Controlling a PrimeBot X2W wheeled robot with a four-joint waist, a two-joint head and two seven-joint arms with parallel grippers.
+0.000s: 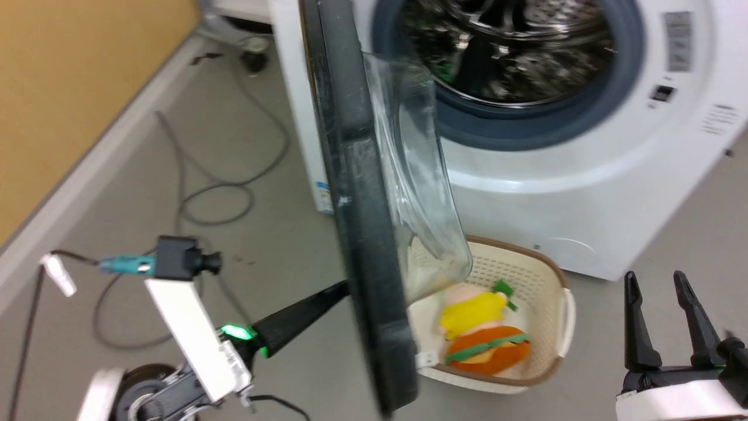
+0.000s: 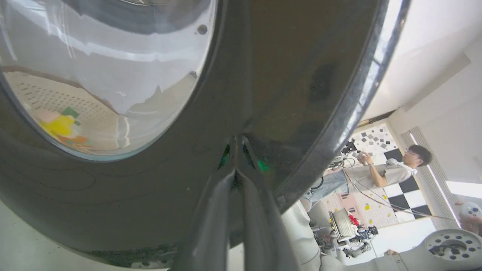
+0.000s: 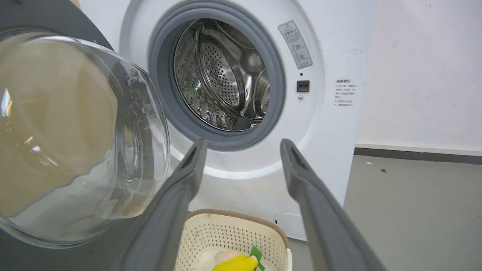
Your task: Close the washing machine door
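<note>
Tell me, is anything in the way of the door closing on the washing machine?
Maybe. The cream basket stands on the floor in front of the washing machine, on the inner side of the half-open washing machine door. I cannot tell if the door swings over its rim. Nothing sticks out of the drum opening.

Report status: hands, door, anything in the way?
Left hand shut, tips against door, outer side. Right hand open, idle. Door half open. Basket on floor under door glass, may snag.
</note>
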